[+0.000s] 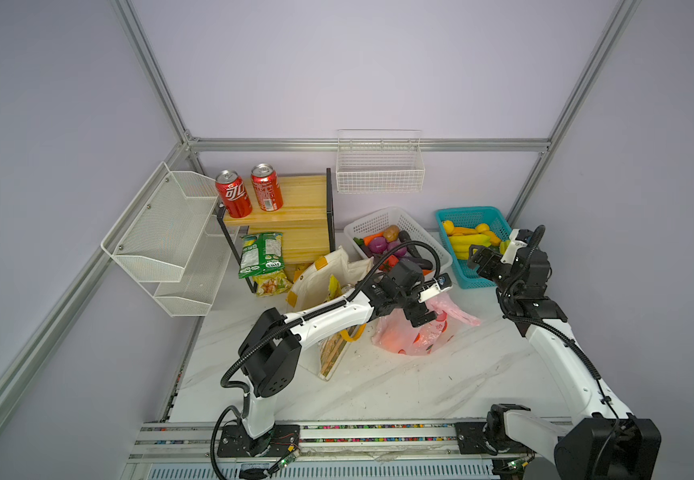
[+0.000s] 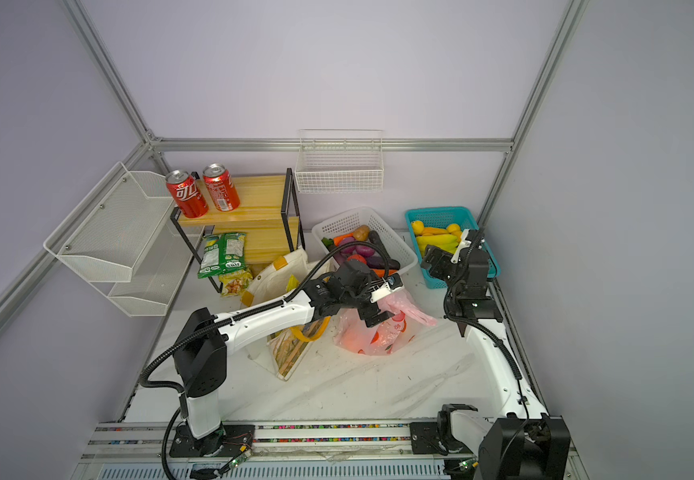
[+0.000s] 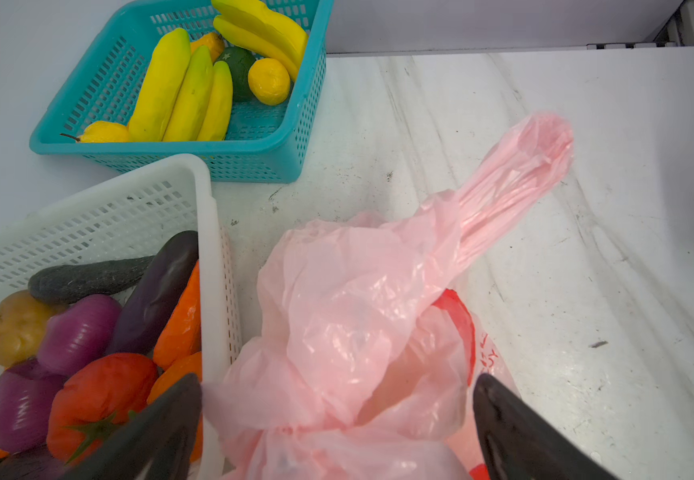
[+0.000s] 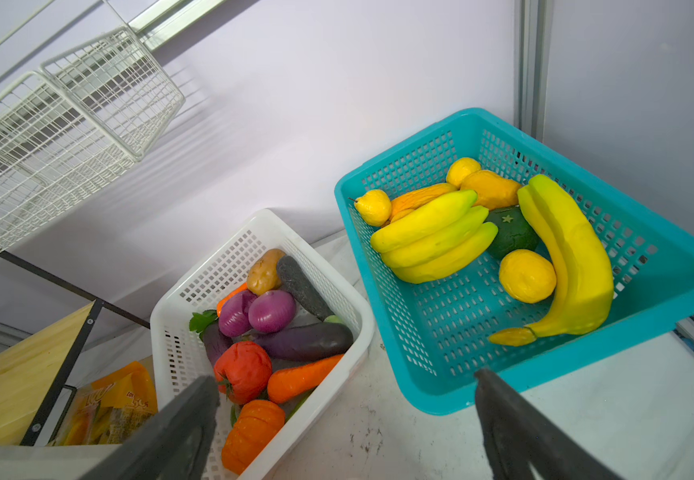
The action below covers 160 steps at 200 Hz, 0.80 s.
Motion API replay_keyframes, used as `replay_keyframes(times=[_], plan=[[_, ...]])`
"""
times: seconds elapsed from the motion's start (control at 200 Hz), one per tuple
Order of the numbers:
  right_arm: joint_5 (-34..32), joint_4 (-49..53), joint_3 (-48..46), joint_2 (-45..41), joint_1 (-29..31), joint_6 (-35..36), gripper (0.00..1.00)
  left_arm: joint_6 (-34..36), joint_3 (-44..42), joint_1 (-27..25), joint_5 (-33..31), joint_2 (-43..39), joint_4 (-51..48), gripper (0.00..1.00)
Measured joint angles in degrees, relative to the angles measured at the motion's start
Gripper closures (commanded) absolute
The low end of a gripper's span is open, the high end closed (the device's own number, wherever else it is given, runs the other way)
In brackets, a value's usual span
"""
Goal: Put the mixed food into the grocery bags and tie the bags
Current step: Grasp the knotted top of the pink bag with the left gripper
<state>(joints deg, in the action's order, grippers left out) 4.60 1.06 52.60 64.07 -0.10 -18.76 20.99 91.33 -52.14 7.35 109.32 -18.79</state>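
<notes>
The canvas tote stands on the table, a yellow crisp packet poking out. Beside it, the left arm holds its jaws released either side of the pink bag's bunched top. The right arm has its jaws spread, empty, near the teal basket.

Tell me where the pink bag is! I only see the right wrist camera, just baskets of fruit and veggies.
Observer: The pink bag lies on the table, on the robot's side of the white basket.
Operator: Is somebody holding it?
Observer: No. The left gripper is open over it, a jaw on each side of the bunched top.
Operator: And the other bag?
Observer: The cream tote stands to its left in both top views.
</notes>
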Motion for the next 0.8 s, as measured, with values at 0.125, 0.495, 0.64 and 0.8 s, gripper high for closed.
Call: replay_keyframes(times=[0.125,0.495,0.64,0.8], plan=[[-0.92,0.02,-0.94,-0.59,-0.22,0.11,0.03,1.18,3.61,0.00,0.96,2.89,-2.40,0.00],[-3.21,0.07,-1.64,-4.04,-1.84,0.61,0.03,1.29,6.29,0.35,4.96,9.33,-8.48,0.23],[-2.91,0.02,-1.90,-4.20,-1.86,0.59,0.03,0.76,6.29,0.42,5.79,9.33,-8.98,0.48],[-1.18,0.15,-3.10,-4.52,-1.86,0.46,0.03,-1.57,6.16,0.42,6.91,7.56,-8.59,0.69]])
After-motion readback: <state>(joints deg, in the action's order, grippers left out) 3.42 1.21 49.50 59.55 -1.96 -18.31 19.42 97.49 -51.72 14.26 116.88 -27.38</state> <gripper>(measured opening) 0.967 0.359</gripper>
